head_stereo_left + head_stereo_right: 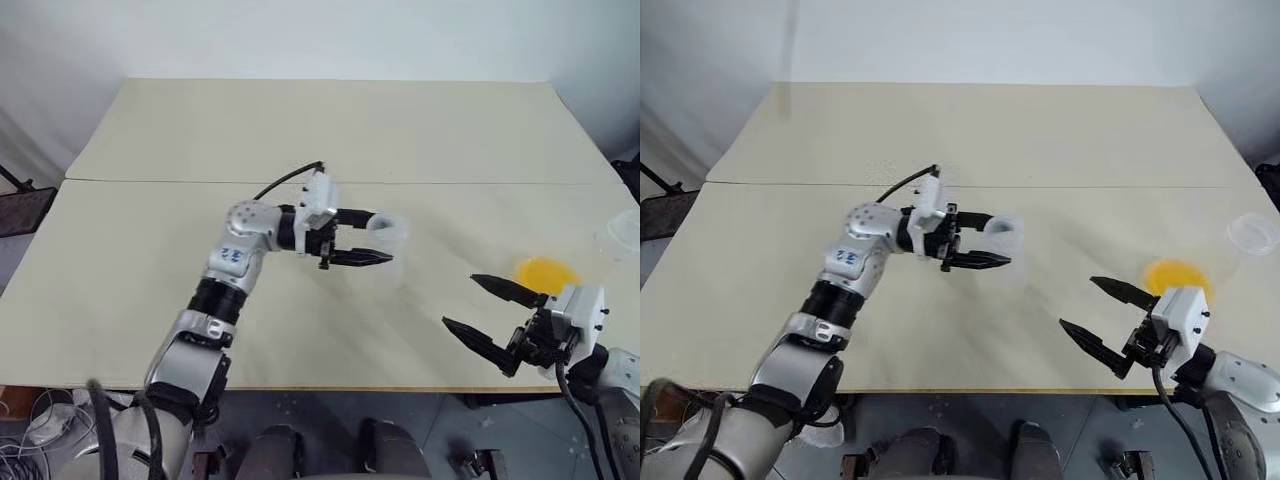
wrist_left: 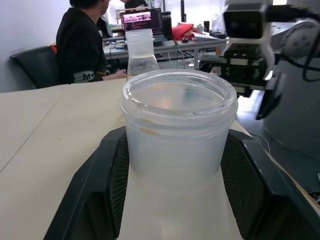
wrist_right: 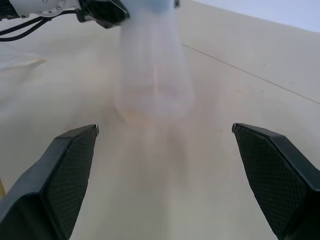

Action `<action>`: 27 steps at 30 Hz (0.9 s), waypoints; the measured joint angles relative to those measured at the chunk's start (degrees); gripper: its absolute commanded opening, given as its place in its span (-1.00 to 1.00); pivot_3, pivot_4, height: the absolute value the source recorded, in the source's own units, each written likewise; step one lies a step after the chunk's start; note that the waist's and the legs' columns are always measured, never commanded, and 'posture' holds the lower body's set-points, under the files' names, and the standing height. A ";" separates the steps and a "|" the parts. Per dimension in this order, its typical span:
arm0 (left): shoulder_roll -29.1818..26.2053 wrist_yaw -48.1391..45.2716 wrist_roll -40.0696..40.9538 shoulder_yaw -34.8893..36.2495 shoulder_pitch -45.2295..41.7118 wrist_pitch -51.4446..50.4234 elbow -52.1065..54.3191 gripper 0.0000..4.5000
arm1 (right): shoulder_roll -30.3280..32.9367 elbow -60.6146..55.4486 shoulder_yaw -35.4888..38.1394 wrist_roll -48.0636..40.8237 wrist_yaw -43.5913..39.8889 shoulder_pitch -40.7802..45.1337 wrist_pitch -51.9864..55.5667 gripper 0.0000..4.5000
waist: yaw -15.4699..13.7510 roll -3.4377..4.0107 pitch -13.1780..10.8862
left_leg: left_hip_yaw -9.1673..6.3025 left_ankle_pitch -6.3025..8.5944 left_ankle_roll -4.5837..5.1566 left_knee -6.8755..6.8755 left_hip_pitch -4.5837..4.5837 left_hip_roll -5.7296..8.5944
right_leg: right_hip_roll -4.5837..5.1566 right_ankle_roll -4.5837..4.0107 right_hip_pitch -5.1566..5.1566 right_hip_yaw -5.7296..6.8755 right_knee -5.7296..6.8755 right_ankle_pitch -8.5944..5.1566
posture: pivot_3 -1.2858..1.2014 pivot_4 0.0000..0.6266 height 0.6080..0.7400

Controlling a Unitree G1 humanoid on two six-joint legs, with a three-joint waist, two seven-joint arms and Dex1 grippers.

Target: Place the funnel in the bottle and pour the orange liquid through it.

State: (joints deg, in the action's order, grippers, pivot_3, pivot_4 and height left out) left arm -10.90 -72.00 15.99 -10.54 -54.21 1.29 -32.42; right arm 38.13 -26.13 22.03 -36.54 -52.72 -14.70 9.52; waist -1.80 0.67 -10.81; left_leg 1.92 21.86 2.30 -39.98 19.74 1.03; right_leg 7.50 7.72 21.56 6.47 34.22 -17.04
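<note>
From the head camera I see my left gripper (image 1: 362, 238) out over the middle of the cream table (image 1: 300, 130), its two black fingers clamped around the neck of a clear, frosted-looking bottle (image 1: 388, 248) lifted off the tabletop. My right gripper (image 1: 480, 308) hangs near the table's front edge with its fingers spread wide and nothing between them; just beyond it sits a shallow pool of orange liquid (image 1: 546, 272) in a see-through flask, with its clear round rim (image 1: 626, 232) further toward the right edge. In the left wrist camera the bottle sits squarely between the textured black pads (image 2: 112, 185), touching both; a second clear flask (image 2: 140, 52) stands behind, and a person (image 2: 82, 40) sits at a desk. In the right wrist camera the held bottle (image 3: 152, 75) shows blurred, well ahead of the parted fingers (image 3: 65, 175).
</note>
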 measured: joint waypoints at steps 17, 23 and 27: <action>3.62 8.05 -5.56 1.01 -4.01 3.44 -12.71 0.03 | -2.12 -5.50 0.75 0.02 5.99 -2.92 1.88 1.00 | -1.01 -0.02 -0.01 | -0.01 -0.05 0.16 -0.08 0.10 0.11 | 0.07 0.19 0.01 -0.07 -0.11 0.12 | 0.03 -0.52 1.00; 3.61 8.36 -5.20 1.67 -4.01 0.34 -12.04 0.03 | -2.12 -5.51 0.74 0.04 6.25 -2.20 2.06 1.00 | -0.99 -0.02 -0.01 | 0.00 -0.05 0.17 -0.08 0.09 0.11 | 0.06 0.19 0.01 -0.07 -0.10 0.12 | 0.03 -0.52 1.00; 3.34 8.15 -5.32 1.59 -3.97 -0.55 -11.25 0.03 | -2.11 -5.51 0.68 0.05 6.28 -1.73 2.21 1.00 | -0.98 -0.02 -0.01 | 0.00 -0.05 0.17 -0.08 0.10 0.11 | 0.06 0.19 0.01 -0.07 -0.10 0.12 | 0.03 -0.52 1.00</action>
State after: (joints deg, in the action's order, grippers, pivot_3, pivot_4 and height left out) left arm -7.56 -63.84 10.67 -8.95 -58.18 0.74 -43.68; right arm 36.01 -31.64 22.71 -36.50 -46.43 -16.42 11.73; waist -2.79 0.65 -10.82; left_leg 1.91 21.82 2.47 -40.06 19.84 1.14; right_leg 7.56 7.92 21.57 6.40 34.12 -16.92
